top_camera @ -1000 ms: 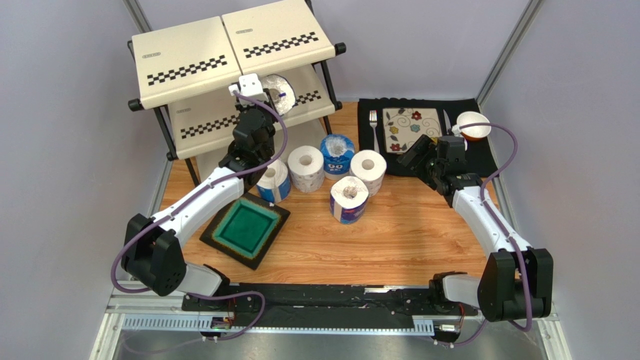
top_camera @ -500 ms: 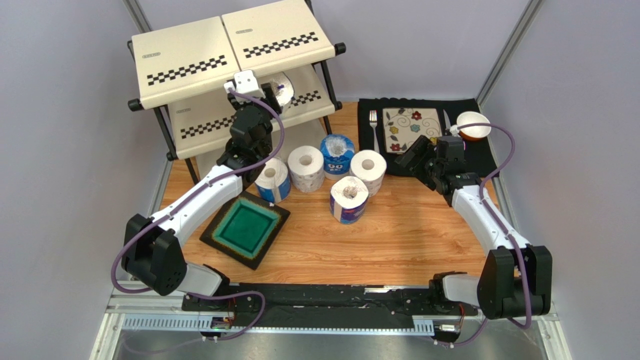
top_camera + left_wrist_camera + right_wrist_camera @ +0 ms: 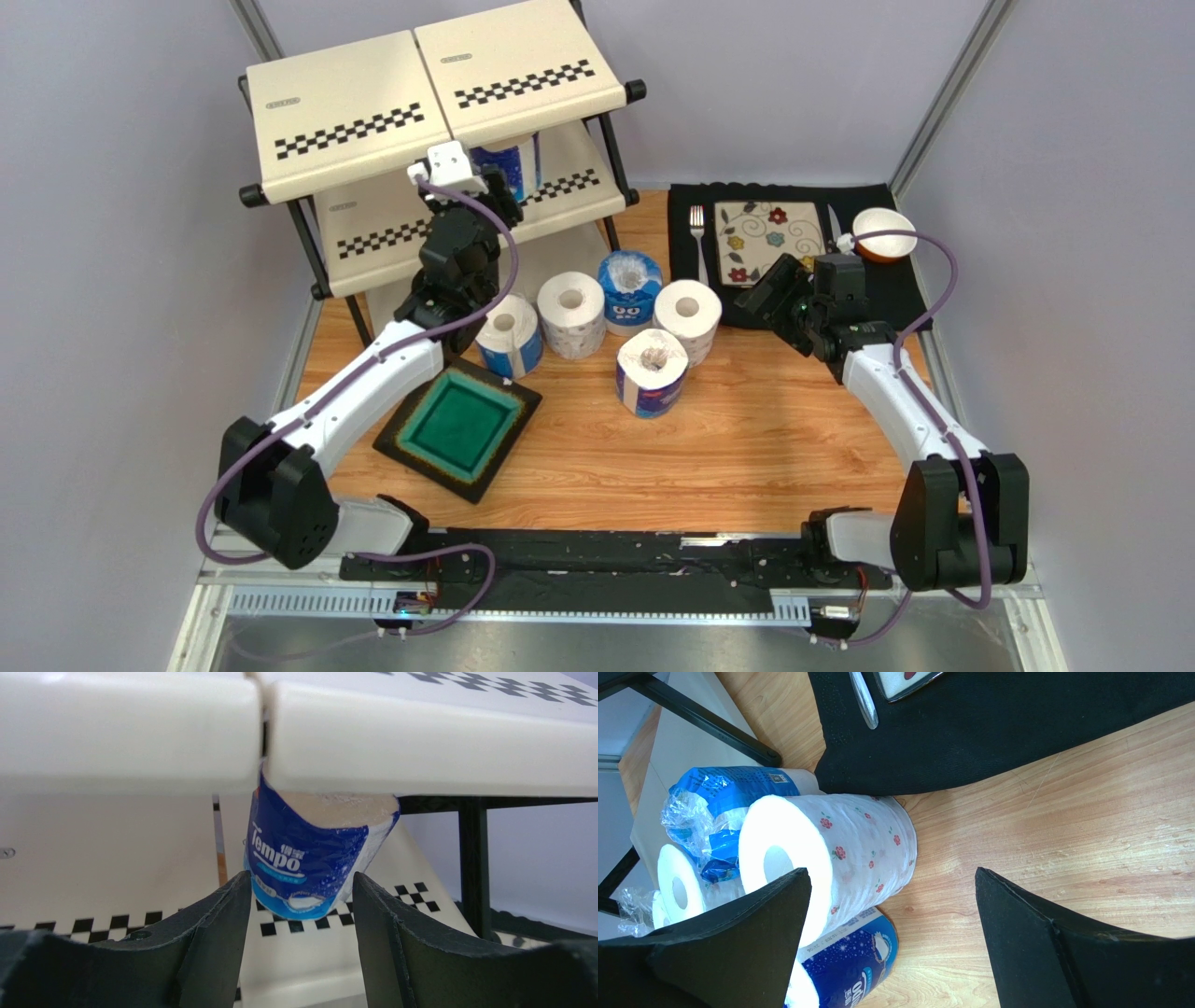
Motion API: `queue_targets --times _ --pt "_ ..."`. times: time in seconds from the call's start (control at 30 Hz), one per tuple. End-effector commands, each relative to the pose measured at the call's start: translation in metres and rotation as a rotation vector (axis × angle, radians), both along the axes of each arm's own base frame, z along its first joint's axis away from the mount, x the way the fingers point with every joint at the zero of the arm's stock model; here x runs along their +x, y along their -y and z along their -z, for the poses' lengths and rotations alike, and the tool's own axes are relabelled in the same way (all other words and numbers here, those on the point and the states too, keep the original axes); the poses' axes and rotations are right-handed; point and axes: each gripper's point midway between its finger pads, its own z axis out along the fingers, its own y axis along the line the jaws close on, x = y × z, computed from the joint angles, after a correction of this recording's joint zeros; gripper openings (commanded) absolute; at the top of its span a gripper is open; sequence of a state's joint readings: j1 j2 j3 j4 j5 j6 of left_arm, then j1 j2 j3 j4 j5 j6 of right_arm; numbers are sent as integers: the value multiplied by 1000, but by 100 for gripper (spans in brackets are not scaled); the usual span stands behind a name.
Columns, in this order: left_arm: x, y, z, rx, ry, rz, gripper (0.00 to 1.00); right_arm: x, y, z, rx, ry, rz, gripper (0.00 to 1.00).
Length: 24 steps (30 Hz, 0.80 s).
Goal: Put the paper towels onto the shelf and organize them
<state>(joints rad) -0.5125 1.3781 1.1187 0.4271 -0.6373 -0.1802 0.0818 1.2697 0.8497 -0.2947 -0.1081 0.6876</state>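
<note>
On the shelf's point(image 3: 365, 112) middle tier, at its near right part, stands one blue-wrapped roll point(image 3: 309, 861), tucked under the top panel. In the left wrist view it seems to lean, though the camera's own angle may account for that. The left gripper point(image 3: 488, 174) is right at it with its jaws partly apart. The roll sits in line with the gap, just beyond the fingertips point(image 3: 235, 889), and I cannot tell whether a pad touches the wrap.

The other five paper towels point(image 3: 571, 311) wait upright in a tight cluster on the table point(image 3: 758, 434), near the shelf's foot. The right gripper point(image 3: 891, 875) hangs over the wood with its jaws spread wide and nothing in them, aimed at the flower-printed roll point(image 3: 843, 854) on the cluster's right side.

The main risk, as I judge it, is at the shelf. If the left fingers drag on the loose plastic as they back out, the roll could tip or be pulled toward the tier's near edge and drop. A lift instead of a straight retreat could knock the wrist against the top panel. On the right, the flowered roll stands against its neighbours and just beside the black mat point(image 3: 898, 294), so a wide jaw coming down could topple a blue roll point(image 3: 840, 969) or snag the mat's edge.
</note>
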Motion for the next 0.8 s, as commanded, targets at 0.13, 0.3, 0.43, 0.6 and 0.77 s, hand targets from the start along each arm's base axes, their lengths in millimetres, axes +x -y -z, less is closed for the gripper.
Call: queue_targets --times 0.13,0.3,0.43,0.6,0.77 --pt "-44 17 24 -152 -42 162 66 6 -2 -15 8 51 -15 91" --pt "-46 37 50 -138 -113 213 71 5 -3 -25 11 77 -18 91" --pt "-36 53 55 -106 -168 243 73 5 -1 -26 6 81 -11 91" --pt "-26 67 79 -75 -226 274 76 7 -3 -25 14 76 -12 91" --pt "-18 79 106 -19 -277 308 77 7 2 -26 -3 78 4 91"
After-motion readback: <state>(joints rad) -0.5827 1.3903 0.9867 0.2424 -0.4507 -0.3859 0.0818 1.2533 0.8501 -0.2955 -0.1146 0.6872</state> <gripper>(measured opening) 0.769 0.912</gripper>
